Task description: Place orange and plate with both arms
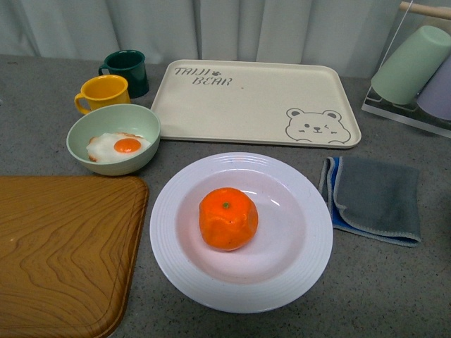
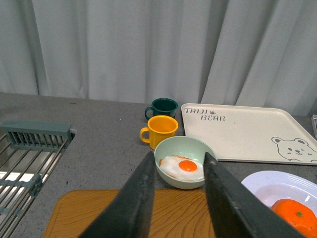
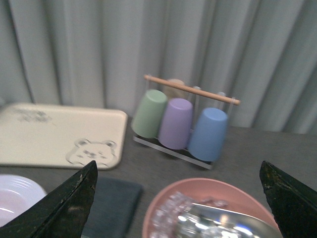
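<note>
Empty, the left fingers (image 2: 141,198) were only slightly apart; the wooden board (image 2: 173,213) and the pale green bowl (image 2: 183,146) with a fried egg (image 2: 184,166) showed past them. Right fingers (image 3: 69,203) were wide apart, holding nothing, with a pink bowl (image 3: 166,198) beyond; that view was blurred. Orange (image 1: 227,218) sat centred in the white plate (image 1: 176,246). Plate was on the counter (image 1: 394,296), between board and folded grey-blue cloth (image 1: 377,197), just in front of the bear tray (image 1: 261,98).
</note>
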